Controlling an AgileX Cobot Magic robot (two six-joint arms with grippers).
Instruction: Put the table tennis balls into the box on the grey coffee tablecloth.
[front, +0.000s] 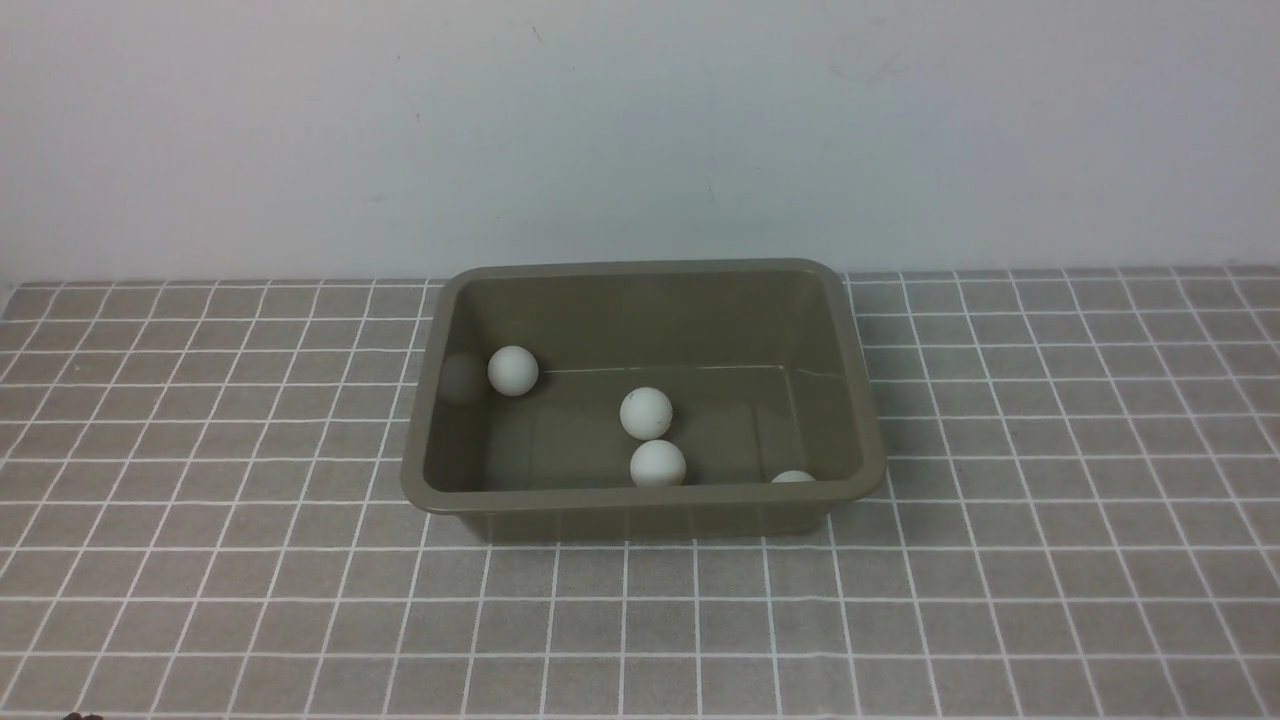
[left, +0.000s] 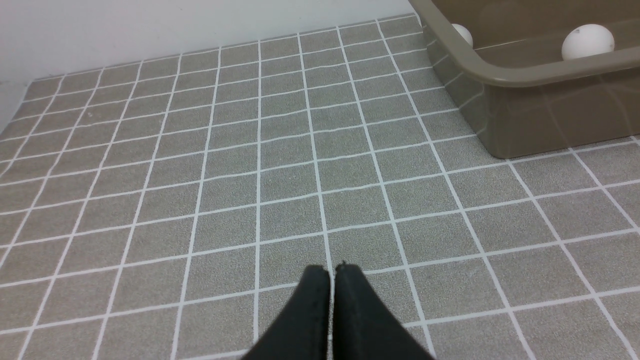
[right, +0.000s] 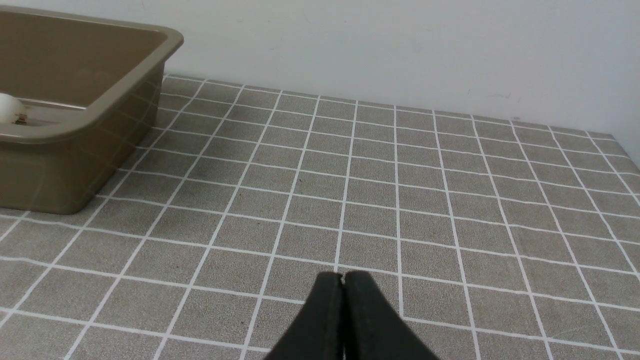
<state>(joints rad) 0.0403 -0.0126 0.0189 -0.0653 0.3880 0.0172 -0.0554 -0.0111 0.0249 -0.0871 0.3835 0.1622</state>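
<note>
Both jaws pressed together, nothing between: left gripper (left: 332, 270) and right gripper (right: 343, 276) each above bare cloth (front: 200, 600), well apart from the box (front: 640, 505). Inside it lie four balls: one (front: 793, 477) by the near wall, two (front: 658, 464) (front: 646, 413) touching mid-floor, one (front: 513, 371) at far left

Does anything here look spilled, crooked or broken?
Nothing stands out. All four table tennis balls lie inside the box, which sits flat on the grey coffee tablecloth. No damage shows.
</note>
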